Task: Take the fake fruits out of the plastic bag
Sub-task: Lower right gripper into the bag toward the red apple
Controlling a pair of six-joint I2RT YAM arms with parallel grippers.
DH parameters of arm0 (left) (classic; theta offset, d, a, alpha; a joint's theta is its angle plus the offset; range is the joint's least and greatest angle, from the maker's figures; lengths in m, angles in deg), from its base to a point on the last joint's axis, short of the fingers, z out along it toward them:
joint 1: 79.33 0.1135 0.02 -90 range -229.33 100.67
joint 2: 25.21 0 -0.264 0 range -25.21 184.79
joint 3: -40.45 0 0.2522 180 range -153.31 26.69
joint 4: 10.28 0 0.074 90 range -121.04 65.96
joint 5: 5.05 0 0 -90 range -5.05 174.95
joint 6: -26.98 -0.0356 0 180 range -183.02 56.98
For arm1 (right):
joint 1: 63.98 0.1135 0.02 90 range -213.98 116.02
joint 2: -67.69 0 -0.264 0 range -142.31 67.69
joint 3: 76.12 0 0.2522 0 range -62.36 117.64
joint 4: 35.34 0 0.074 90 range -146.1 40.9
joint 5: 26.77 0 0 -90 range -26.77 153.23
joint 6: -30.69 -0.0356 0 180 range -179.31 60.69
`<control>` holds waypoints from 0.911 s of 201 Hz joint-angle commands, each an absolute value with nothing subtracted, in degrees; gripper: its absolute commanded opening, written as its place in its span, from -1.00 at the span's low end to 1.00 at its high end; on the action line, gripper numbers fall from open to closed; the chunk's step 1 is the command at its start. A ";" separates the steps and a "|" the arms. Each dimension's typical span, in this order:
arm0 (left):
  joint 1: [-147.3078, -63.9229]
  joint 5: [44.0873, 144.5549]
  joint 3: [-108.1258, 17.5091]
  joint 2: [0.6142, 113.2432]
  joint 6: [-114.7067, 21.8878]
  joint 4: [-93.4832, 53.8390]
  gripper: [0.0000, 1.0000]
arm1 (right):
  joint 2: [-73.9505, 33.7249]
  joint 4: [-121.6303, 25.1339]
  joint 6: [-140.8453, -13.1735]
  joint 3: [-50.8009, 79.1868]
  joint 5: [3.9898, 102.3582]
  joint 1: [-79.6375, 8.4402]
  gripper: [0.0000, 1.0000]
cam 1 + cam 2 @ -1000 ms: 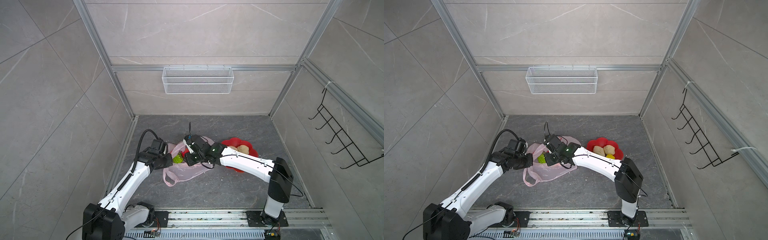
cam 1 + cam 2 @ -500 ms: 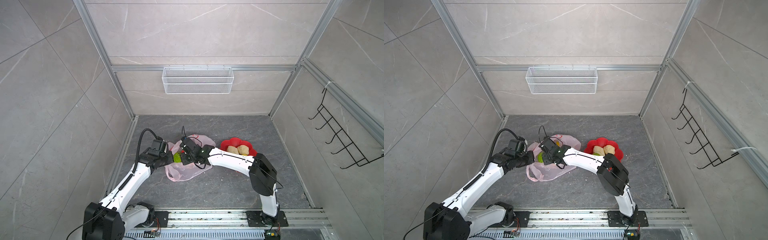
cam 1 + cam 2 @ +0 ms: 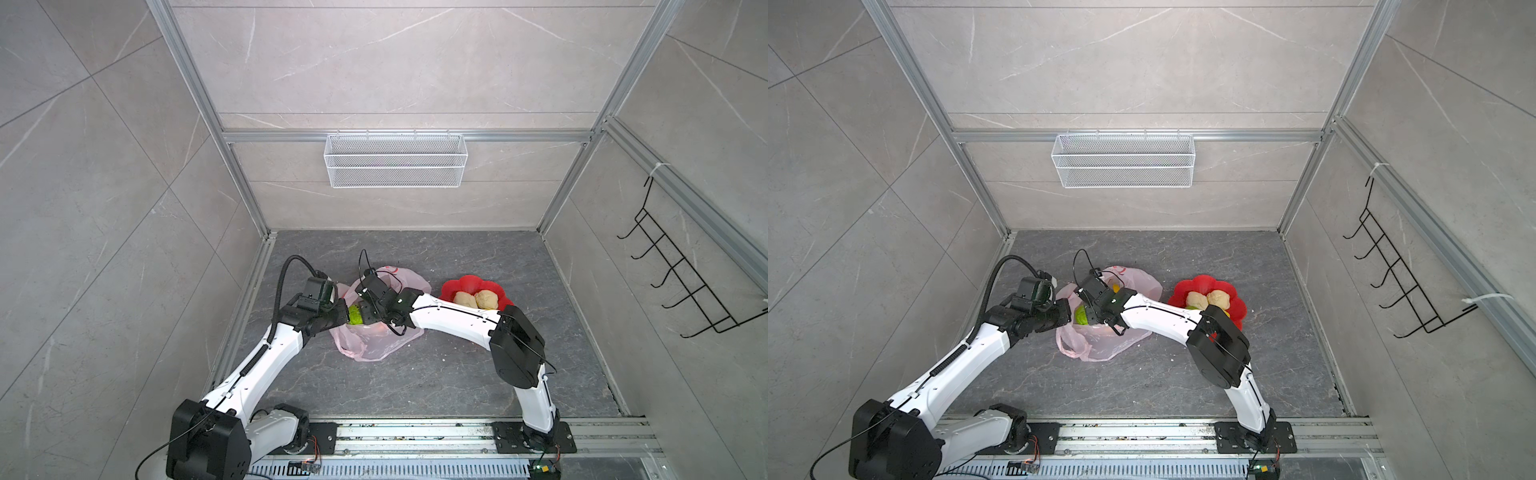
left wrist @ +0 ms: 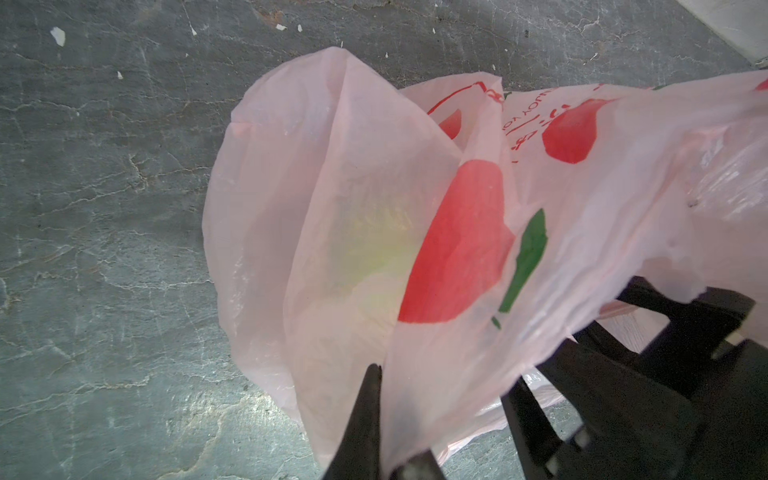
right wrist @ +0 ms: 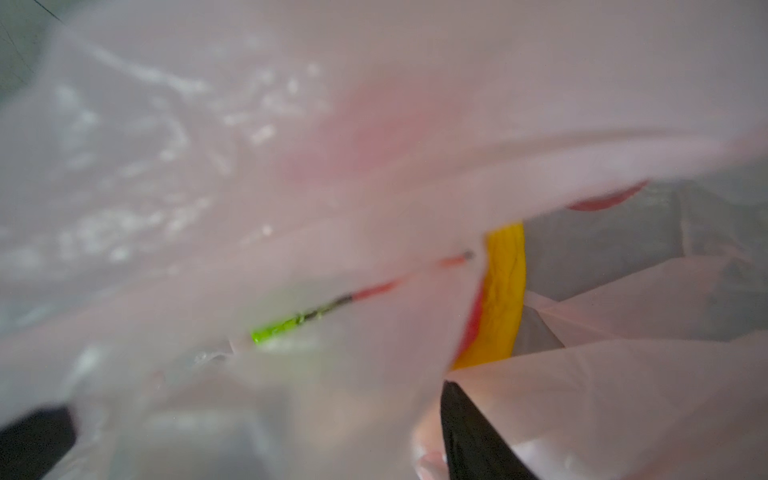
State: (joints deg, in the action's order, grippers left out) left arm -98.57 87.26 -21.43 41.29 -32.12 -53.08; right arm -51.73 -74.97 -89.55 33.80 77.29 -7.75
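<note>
The pale-pink plastic bag (image 3: 374,345) (image 3: 1100,345) lies on the grey floor, left of centre. My left gripper (image 3: 345,318) (image 4: 386,419) is shut on the plastic bag's rim film (image 4: 332,166) and holds it up. Coming from the right, my right gripper (image 3: 365,320) (image 5: 257,440) is inside the bag's mouth with its jaws apart and film draped between them. A green fake fruit (image 3: 355,314) (image 3: 1080,316) sits between the two grippers. A yellow fruit (image 5: 503,291) shows through the opening. Two beige lumps (image 3: 463,298) (image 3: 485,298) lie in the dish.
A red flower-shaped dish (image 3: 465,284) stands right of the bag, partly behind my right arm. A white wire basket (image 3: 395,160) hangs on the back wall, and a black hook rack (image 3: 681,282) on the right wall. The left wall is close to my left arm.
My right gripper has pushed leftward into the bag's mouth, toward the left gripper, and its jaws have spread wider. The left gripper still holds the bag's rim in about the same place.
</note>
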 commanded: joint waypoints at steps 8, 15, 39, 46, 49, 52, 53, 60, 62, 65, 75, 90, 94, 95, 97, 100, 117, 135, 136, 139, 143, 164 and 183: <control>-98.67 89.13 -22.26 41.53 -31.55 -50.84 -0.85 | -54.42 -75.58 -89.37 36.60 78.08 -8.68 0.25; -98.68 89.23 -22.18 41.52 -31.50 -50.80 -0.85 | -54.89 -75.90 -89.30 37.16 77.99 -8.84 0.27; -98.67 89.25 -22.00 41.37 -31.32 -50.75 -0.85 | -56.14 -76.70 -89.16 38.65 78.32 -9.36 0.34; -98.66 89.34 -21.92 41.38 -31.29 -50.73 -0.85 | -56.27 -76.61 -89.03 38.79 78.55 -9.46 0.37; -98.71 89.39 -21.91 41.33 -31.29 -50.73 -0.85 | -56.31 -76.62 -88.94 38.80 78.67 -9.52 0.39; -98.67 89.33 -21.87 41.25 -31.29 -50.70 -0.85 | -56.32 -76.70 -88.86 38.85 78.83 -9.50 0.40; -98.67 89.34 -21.85 41.24 -31.29 -50.69 -0.85 | -56.32 -76.70 -88.86 38.85 78.83 -9.50 0.40; -98.72 89.34 -21.83 41.23 -31.20 -50.67 -0.85 | -56.46 -76.78 -88.68 39.12 79.03 -9.68 0.43; -98.72 89.28 -21.82 41.23 -31.20 -50.65 -0.85 | -56.49 -76.85 -88.65 39.12 79.11 -9.71 0.45; -98.71 89.30 -21.79 41.18 -31.20 -50.65 -0.85 | -56.56 -76.87 -88.63 39.15 79.13 -9.75 0.46; -98.71 89.27 -21.74 41.14 -31.23 -50.59 -0.85 | -56.80 -76.96 -88.31 39.49 79.05 -9.86 0.50; -98.67 89.28 -21.74 41.03 -31.21 -50.74 -0.85 | -57.27 -77.62 -88.06 39.90 79.38 -9.98 0.54; -98.72 89.28 -21.74 41.05 -31.24 -50.79 -0.85 | -57.36 -77.66 -88.12 39.94 79.40 -10.05 0.56; -98.74 89.27 -21.74 41.05 -31.22 -50.82 -0.85 | -57.37 -77.62 -88.09 39.94 79.40 -10.03 0.56; -98.68 89.26 -21.74 40.99 -31.21 -50.84 -0.85 | -57.44 -77.59 -88.08 39.94 79.33 -10.04 0.56; -98.74 89.26 -21.74 40.96 -31.20 -50.84 -0.85 | -57.54 -77.58 -88.06 39.94 79.32 -10.12 0.57; -98.67 89.36 -21.65 40.95 -31.26 -50.76 -0.85 | -58.21 -77.84 -88.09 40.47 79.10 -10.39 0.58; -98.74 89.60 -21.74 41.18 -31.42 -50.59 -0.85 | -58.89 -77.91 -88.09 41.16 78.92 -10.58 0.58; -98.74 89.65 -21.74 41.21 -31.40 -50.59 -0.85 | -58.97 -77.92 -88.11 41.17 78.89 -10.56 0.58; -98.73 89.71 -21.74 41.18 -31.45 -50.59 -0.85 | -59.07 -77.92 -88.07 41.30 78.88 -10.66 0.58; -98.72 89.74 -21.74 41.27 -31.55 -50.55 -0.85 | -59.30 -77.93 -88.08 41.49 78.87 -10.71 0.59; -98.67 90.15 -21.82 41.49 -31.64 -50.43 -0.85 | -60.51 -78.31 -88.47 42.70 78.96 -10.89 0.59; -98.75 90.53 -21.74 41.52 -31.72 -50.23 -0.85 | -61.05 -78.03 -88.88 43.09 79.21 -10.96 0.59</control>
